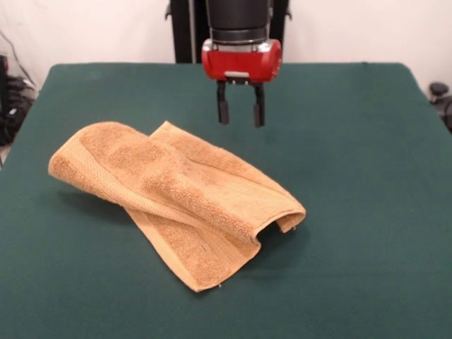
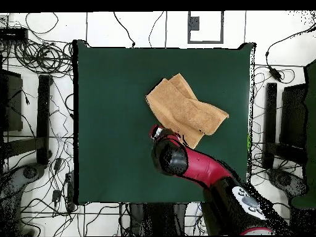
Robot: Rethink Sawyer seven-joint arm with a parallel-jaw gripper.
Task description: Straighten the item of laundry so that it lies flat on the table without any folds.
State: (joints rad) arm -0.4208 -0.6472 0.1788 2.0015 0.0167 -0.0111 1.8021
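Folded orange-tan towel (image 1: 180, 198) on green table (image 1: 367, 176)

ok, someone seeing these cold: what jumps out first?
The orange-tan towel, lying folded over itself and rumpled near the middle of the dark green table; in the front view one end lifts open in a loop at the right. Next, the red and black arm coming down from above, its gripper open and empty, hanging above the table just behind the towel's far edge without touching it.

arm (image 1: 239, 18): cut off by top edge | towel (image 1: 176, 191): underside layers hidden by folds
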